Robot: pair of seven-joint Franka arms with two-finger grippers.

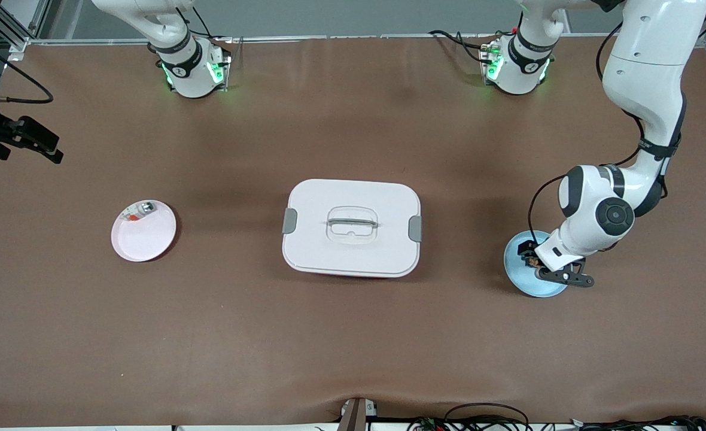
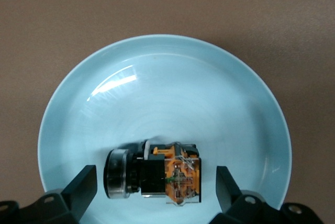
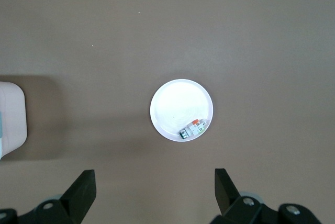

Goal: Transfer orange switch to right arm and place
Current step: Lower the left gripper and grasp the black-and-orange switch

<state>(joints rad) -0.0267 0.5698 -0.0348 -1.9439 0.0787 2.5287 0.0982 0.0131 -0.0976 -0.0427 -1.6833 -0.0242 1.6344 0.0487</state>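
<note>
I am operating two white jointed arms with black two-finger grippers over a brown, matte table [image 1: 353, 347].

My left gripper [image 2: 156, 190] is hovering low over the pale blue plate [image 2: 157, 72] at the lower right of the front view. Its jaws are standing fully spread and gripping nothing. In the left wrist view the two black, wedge-shaped fingers [image 2: 84, 185] are flanking the orange switch [image 2: 154, 174], one on each side and clear of it. The switch is lying on its side on the plate, in the lower centre of that view. It is a small blocky part: a black body, a translucent orange housing with visible internals, and a round black-and-clear cap at one end. The plate is round, smooth and glossy, with a bright reflection streak.

My right gripper [image 3: 156, 190] is waiting high over the table, and its jaws too are fully spread and empty. The right wrist view is showing a round white plate [image 3: 175, 101] at its centre, carrying a small silver-and-red piece [image 3: 192, 129] near its rim. In the front view this plate is appearing pinkish at the middle left.

A white rectangular box [image 1: 352, 227] with rounded corners, grey side latches and a recessed handle is sitting at the centre of the front view.
</note>
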